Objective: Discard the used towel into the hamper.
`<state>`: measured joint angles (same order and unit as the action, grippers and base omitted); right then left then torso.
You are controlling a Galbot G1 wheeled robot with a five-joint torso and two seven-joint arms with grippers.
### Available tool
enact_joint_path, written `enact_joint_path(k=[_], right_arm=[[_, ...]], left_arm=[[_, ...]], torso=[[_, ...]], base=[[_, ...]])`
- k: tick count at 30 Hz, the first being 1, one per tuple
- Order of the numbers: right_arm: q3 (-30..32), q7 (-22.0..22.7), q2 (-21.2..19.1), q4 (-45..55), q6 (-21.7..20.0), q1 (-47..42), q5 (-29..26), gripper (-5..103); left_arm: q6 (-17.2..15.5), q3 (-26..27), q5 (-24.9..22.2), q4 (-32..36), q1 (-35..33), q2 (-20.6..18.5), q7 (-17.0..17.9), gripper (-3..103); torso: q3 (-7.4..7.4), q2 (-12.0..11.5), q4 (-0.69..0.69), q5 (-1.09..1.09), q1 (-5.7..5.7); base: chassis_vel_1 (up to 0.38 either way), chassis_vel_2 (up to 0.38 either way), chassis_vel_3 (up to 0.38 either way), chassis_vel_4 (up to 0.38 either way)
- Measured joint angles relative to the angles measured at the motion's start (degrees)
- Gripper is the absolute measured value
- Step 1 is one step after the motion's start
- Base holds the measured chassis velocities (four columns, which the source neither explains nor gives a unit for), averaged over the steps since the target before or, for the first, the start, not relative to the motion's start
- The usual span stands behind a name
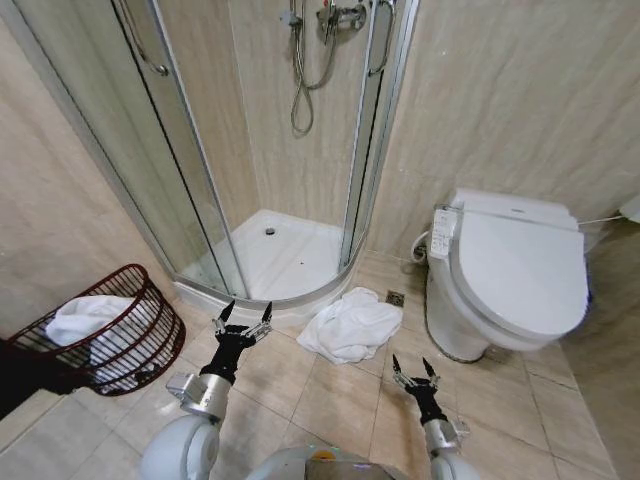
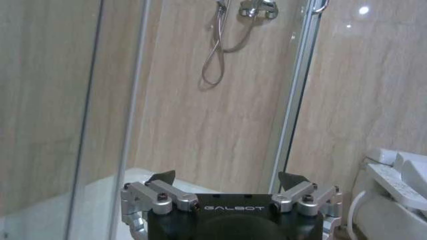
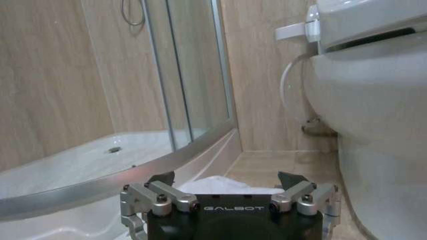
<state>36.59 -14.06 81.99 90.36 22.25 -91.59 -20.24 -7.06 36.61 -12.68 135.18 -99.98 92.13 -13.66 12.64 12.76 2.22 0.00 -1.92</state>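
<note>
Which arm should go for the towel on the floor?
Right, probably. The right tool is open, beside the towel. The left tool, also open, sits nearer the hamper.

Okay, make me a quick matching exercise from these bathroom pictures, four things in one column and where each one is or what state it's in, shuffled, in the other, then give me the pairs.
Things:
1. towel
2. hamper
3. left pincer
4. toilet

Places or states:
A. lid closed, at the robot's right against the wall
B. crumpled on the floor tiles by the shower's curved threshold
C. open and empty, raised between the hamper and the towel
D. at the robot's left, tilted, with white cloth already inside

Pairs: 1-B, 2-D, 3-C, 4-A
</note>
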Motion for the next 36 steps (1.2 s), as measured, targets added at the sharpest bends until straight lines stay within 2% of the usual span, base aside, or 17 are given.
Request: enact_joint_path(k=[10, 13, 22, 25, 28, 33, 36], right_arm=[[0.2, -1.8, -0.2, -1.8, 2.4, 0.5, -0.3, 100], [0.2, -3.2, -0.4, -2.4, 4.3, 0.7, -1.2, 100], [0.1, -4.5, -0.5, -2.4, 3.7, 0.4, -1.2, 100], [0.0, -7.6, -1.4, -3.2, 4.3, 0.7, -0.1, 100], [-0.2, -8.6, -1.7, -3.9, 5.1, 1.2, 1.3, 100], [-0.4, -8.0, -1.4, -4.1, 5.0, 1.5, 1.6, 100], [-0.5, -7.6, -2.2, -5.1, 3.3, 1.9, 1.5, 100]], left_arm=[[0.0, 0.0, 0.0, 0.0, 0.0, 0.0, 0.0, 100], [0.0, 0.0, 0.0, 0.0, 0.0, 0.0, 0.0, 100], [0.0, 0.0, 0.0, 0.0, 0.0, 0.0, 0.0, 100], [0.0, 0.0, 0.0, 0.0, 0.0, 0.0, 0.0, 100], [0.0, 0.0, 0.0, 0.0, 0.0, 0.0, 0.0, 100], [0.0, 0.0, 0.0, 0.0, 0.0, 0.0, 0.0, 100], [0.0, 0.0, 0.0, 0.0, 0.0, 0.0, 0.0, 100]], torso=[[0.09, 0.1, 0.01, 0.01, -0.06], [0.11, 0.1, -0.01, 0.00, -0.07], [-0.44, -0.7, 0.00, -0.02, 0.24], [-0.94, -1.4, 0.01, -0.01, 0.41], [-1.24, -1.8, 0.01, 0.01, 0.52], [-1.67, -2.4, 0.01, 0.01, 0.64], [-1.86, -2.6, 0.03, 0.00, 0.69]], base=[[-0.178, 0.170, 0.162, -0.150], [-0.178, 0.163, 0.157, -0.166], [-0.045, 0.078, 0.046, -0.022], [0.082, 0.013, 0.001, 0.038], [0.078, 0.021, 0.024, 0.054], [0.056, 0.059, 0.077, 0.059], [0.040, 0.057, 0.076, 0.059]])
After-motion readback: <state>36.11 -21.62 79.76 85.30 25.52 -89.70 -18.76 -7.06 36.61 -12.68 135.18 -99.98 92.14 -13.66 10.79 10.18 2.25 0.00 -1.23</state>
